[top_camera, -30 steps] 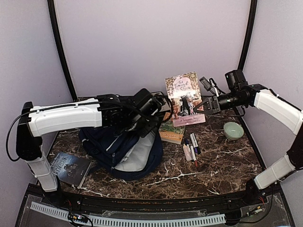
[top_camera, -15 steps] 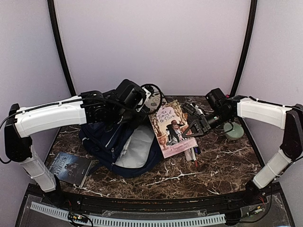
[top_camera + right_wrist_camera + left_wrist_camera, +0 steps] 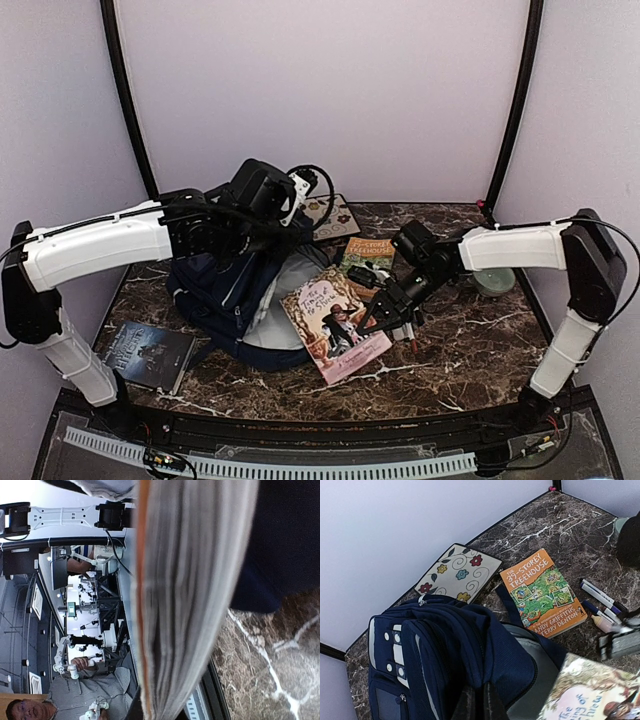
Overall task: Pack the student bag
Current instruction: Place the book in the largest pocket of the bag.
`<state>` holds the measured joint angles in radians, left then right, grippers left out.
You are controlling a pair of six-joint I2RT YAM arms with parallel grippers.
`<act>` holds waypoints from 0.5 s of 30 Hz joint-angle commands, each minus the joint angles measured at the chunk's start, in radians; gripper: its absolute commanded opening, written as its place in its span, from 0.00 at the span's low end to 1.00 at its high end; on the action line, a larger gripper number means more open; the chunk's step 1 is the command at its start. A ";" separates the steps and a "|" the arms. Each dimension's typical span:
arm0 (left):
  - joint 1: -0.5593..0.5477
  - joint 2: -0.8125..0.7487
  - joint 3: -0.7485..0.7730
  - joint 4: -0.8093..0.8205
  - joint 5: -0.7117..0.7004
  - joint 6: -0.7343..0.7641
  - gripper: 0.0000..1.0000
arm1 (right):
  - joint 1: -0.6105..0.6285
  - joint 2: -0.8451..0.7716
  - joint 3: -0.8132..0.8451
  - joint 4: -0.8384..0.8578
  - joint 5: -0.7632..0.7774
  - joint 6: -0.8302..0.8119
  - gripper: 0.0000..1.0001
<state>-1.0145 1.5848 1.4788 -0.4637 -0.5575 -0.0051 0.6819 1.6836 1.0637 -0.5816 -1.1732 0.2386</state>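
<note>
My left fingers [image 3: 466,707] are clenched on a fold of navy fabric at the mouth of the student bag [image 3: 225,295]. The bag lies left of centre on the worktop [image 3: 470,350], its grey lining showing. My right fingers [image 3: 382,305] grasp the pink paperback [image 3: 335,325] by its edge and hold it tilted at the bag's opening.

The student bag [image 3: 215,295] is matt navy woven cloth, with a smoother pale grey lining [image 3: 527,680]. The desk [image 3: 470,350] looks like polished brown marble veined in white, faintly shiny. The illustrated book [image 3: 335,325] has a card cover with a slight sheen; its page edges [image 3: 190,595] are rough, off-white paper. The treehouse book [image 3: 542,592] has a glossy paper cover. Both arms wear smooth white plastic shells [image 3: 95,245].
</note>
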 commanded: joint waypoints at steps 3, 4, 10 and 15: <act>0.001 -0.145 -0.037 0.194 0.045 -0.005 0.00 | 0.084 0.198 0.240 0.071 -0.016 0.098 0.00; 0.002 -0.152 -0.043 0.196 0.050 -0.005 0.00 | 0.089 0.224 0.277 0.069 -0.010 0.105 0.00; -0.005 -0.178 -0.067 0.188 0.083 -0.020 0.00 | 0.094 0.367 0.414 0.210 0.049 0.331 0.00; -0.012 -0.213 -0.077 0.184 0.090 -0.026 0.00 | 0.099 0.498 0.558 0.207 0.104 0.390 0.00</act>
<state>-1.0142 1.4708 1.3888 -0.4206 -0.4717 -0.0193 0.7723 2.1033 1.5261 -0.4263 -1.1221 0.5385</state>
